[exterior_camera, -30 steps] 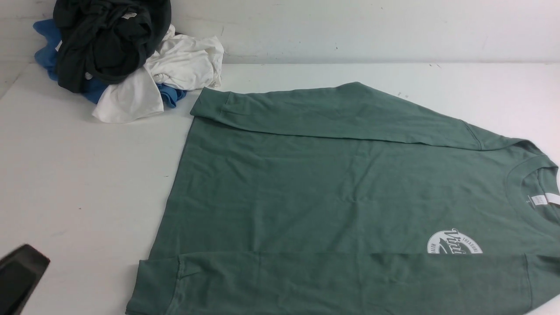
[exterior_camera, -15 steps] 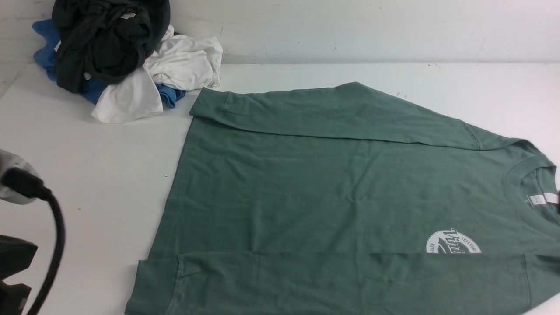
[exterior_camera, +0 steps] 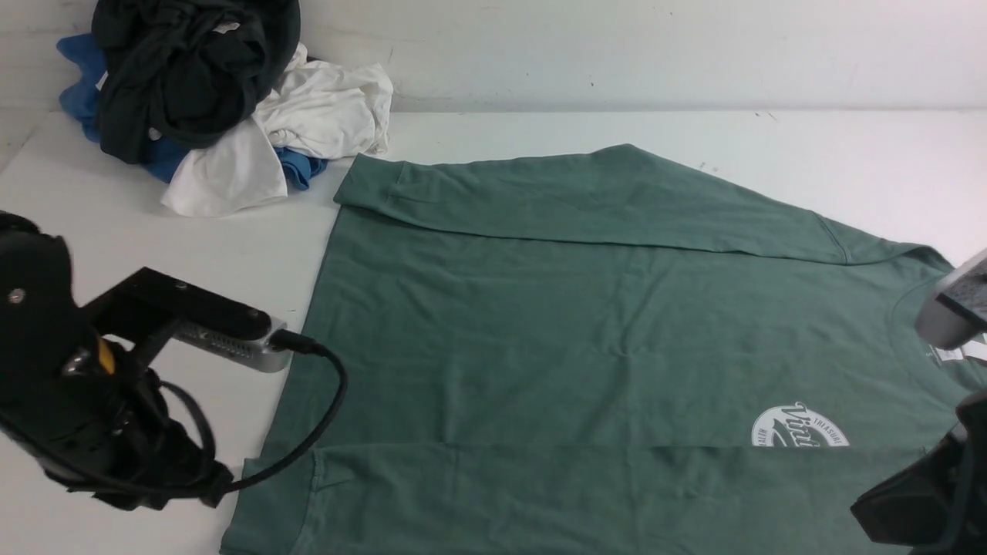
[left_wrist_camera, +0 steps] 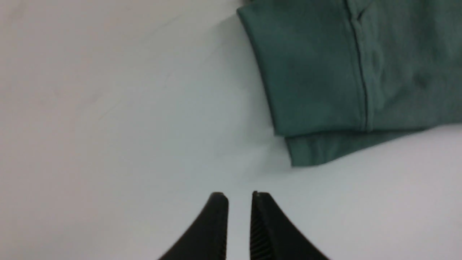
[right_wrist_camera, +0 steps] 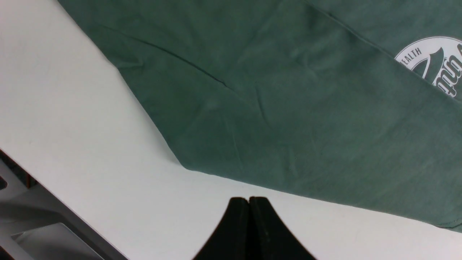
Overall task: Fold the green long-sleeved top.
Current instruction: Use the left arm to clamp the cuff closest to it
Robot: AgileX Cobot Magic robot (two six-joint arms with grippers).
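Green long-sleeved top (exterior_camera: 586, 331) lies flat on white counter (exterior_camera: 154, 254), sleeves folded in. Left hand (left_wrist_camera: 240, 196) slightly parted, empty, beside its cuff (left_wrist_camera: 317, 72); right hand (right_wrist_camera: 249, 198) closed, empty, beside its edge.

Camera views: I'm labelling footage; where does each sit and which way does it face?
Front view: between the arms, facing forward at the green long-sleeved top; left arm and right arm at its edges.
Left wrist view: on the left arm, looking past the slightly parted left hand at the top's cuff.
Right wrist view: on the right arm, looking past the shut right hand at the top's logo.
Shared: front view also shows that cuff and logo.
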